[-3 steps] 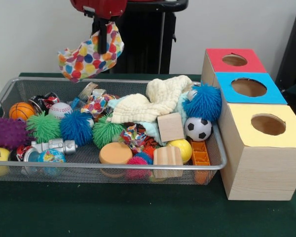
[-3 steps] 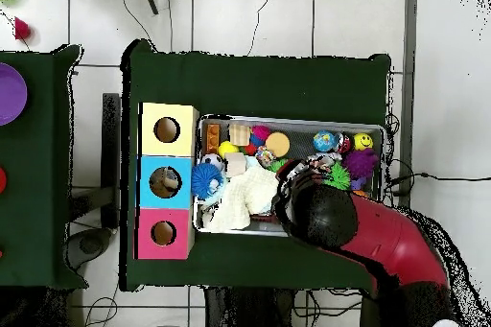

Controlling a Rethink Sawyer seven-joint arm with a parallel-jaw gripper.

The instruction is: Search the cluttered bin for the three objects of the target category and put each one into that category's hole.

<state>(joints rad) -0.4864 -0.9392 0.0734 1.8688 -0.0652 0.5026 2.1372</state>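
My gripper (image 1: 104, 43) hangs above the back left of the wire bin (image 1: 219, 148), shut on a polka-dot cloth (image 1: 89, 58) that dangles clear of the clutter. A cream cloth (image 1: 153, 101) lies heaped at the back right of the bin, and two small patterned cloths (image 1: 96, 104) (image 1: 133, 134) lie among the toys. To the right stand three wooden boxes with holes: red top (image 1: 234, 60), blue top (image 1: 248, 87) and yellow top (image 1: 268, 124). In the overhead view the arm (image 2: 331, 216) hides the gripper and the held cloth.
The bin holds spiky balls in blue (image 1: 204, 102), green (image 1: 43, 127) and purple (image 1: 9, 133), a soccer ball (image 1: 198, 129), a baseball (image 1: 59, 109), a basketball (image 1: 21, 111), wooden blocks (image 1: 170, 126) and an orange disc (image 1: 115, 153). The boxes touch the bin's right side.
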